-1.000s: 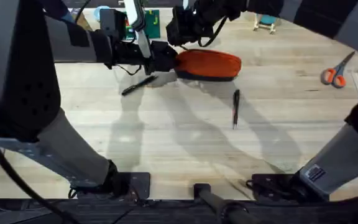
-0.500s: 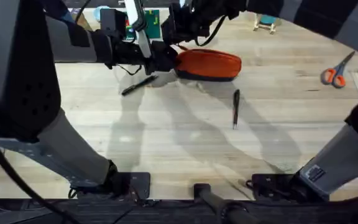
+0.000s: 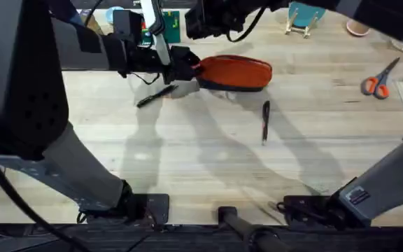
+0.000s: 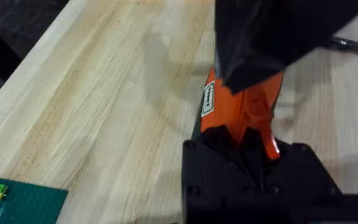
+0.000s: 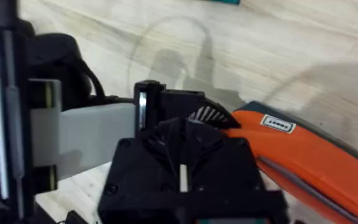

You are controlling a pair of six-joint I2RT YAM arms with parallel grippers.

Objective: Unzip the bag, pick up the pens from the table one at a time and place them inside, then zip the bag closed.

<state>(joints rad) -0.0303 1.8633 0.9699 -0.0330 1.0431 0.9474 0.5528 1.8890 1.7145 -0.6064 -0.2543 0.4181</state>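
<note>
While the table [image 3: 208, 161] is lying bare and pale under both arms, you are working at its far side, toward 12 o'clock in the overhead view. Lying there is the bag [image 3: 235, 72], with its long axis running 9-to-3 across the overhead view, navy strip on the near edge.

Your left gripper [image 3: 186, 70] is sitting at the bag's 9 o'clock end, and the left wrist view is showing its jaws pressed together on that end of the orange fabric [image 4: 244, 109], anchoring it. Your right gripper [image 3: 205, 21] is hanging just beyond the same end, at about 11 o'clock from the bag; whether its jaws are spread or pressed together you cannot tell. Judgement: the zipper pull is probably near that end, so the opening stroke would be running toward 3 o'clock, away from the anchor. The right arm is the nearer free tool.

Both pens are waiting on the table: one [image 3: 155, 96] between 8 and 9 o'clock from the bag, angled, just beside the left gripper; the other [image 3: 265, 120] at 5 o'clock, pointing near 6-to-12.
</note>
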